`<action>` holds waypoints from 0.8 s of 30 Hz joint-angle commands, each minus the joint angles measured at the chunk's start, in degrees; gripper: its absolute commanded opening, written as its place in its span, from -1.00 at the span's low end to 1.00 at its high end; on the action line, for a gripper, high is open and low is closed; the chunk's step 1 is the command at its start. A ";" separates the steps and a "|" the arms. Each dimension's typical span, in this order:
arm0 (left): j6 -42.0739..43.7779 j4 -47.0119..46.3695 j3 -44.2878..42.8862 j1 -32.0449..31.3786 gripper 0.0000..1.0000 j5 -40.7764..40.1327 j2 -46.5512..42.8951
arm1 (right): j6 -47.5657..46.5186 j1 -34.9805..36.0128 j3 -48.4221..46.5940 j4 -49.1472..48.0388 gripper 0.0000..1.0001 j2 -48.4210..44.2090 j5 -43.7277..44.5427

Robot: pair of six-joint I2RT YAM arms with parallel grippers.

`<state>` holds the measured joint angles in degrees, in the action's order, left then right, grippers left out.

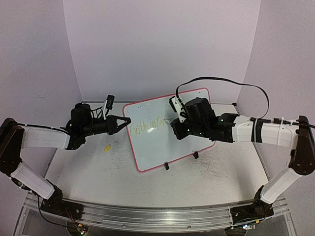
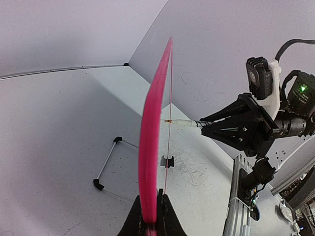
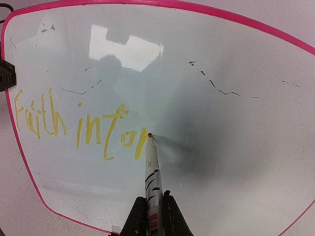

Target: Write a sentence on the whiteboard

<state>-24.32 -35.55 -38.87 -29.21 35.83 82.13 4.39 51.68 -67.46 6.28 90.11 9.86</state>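
The whiteboard (image 1: 162, 142) stands tilted on two black clip feet, white with a red-pink rim. My left gripper (image 1: 126, 123) is shut on its left edge; in the left wrist view the rim (image 2: 152, 137) runs up edge-on from between the fingers. My right gripper (image 1: 173, 122) is shut on a white marker (image 3: 152, 172), whose orange tip touches the board (image 3: 221, 147). The sentence (image 3: 74, 130) in yellow reads "Faith intor" and ends at the tip. It also shows in the top view (image 1: 147, 125).
A small yellow cap (image 1: 107, 147) lies on the table left of the board. Grey scribble marks (image 1: 211, 164) cover the tabletop. A grey wire stand (image 2: 106, 164) lies behind the board. The right arm's cable (image 1: 221, 81) arcs above.
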 commanded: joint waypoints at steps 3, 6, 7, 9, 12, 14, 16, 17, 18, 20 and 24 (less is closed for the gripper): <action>3.49 2.48 -0.14 -0.23 -1.00 -1.82 -1.06 | 1.68 -0.10 2.09 0.41 -1.00 -1.87 0.45; 3.49 2.50 -0.11 -0.28 -1.00 -1.82 -0.98 | 2.08 0.04 2.49 0.61 -1.00 -2.25 0.27; 3.49 2.49 -0.14 -0.27 -1.00 -1.80 -0.98 | 2.16 0.04 2.50 0.65 -1.00 -2.34 0.25; 3.49 2.46 -0.13 -0.32 -1.00 -1.81 -0.99 | 2.18 0.12 2.32 0.66 -1.00 -2.38 0.28; 3.49 2.48 -0.25 -0.32 -1.00 -1.69 -0.92 | 2.07 0.09 1.49 0.62 -1.00 -2.05 0.46; 3.49 2.45 -0.32 -0.34 -1.00 -1.71 -0.83 | 2.00 0.07 0.53 0.25 -1.00 -1.57 0.42; 3.47 2.55 -0.39 -0.32 -1.00 -1.69 -0.87 | 2.00 0.04 -0.44 -0.36 -1.00 -1.11 0.61; 3.42 2.55 -0.39 -0.32 -1.00 -1.71 -0.95 | 2.03 0.05 -0.87 -0.71 -1.00 -0.86 0.84; 3.40 2.57 -0.30 -0.32 -1.00 -1.76 -1.05 | 1.95 0.06 -1.20 -0.95 -1.00 -0.63 1.13; 3.40 2.55 -0.18 -0.35 -1.00 -1.81 -1.23 | 1.79 -0.07 -1.78 -1.38 -1.00 -0.24 1.62; 3.40 2.67 0.06 -0.33 -1.00 -1.84 -1.53 | 1.60 -0.35 -2.55 -2.06 -1.00 0.39 2.13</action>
<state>-24.21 -35.53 -38.87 -29.26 35.86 82.02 5.82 51.77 -66.94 6.72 89.58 10.02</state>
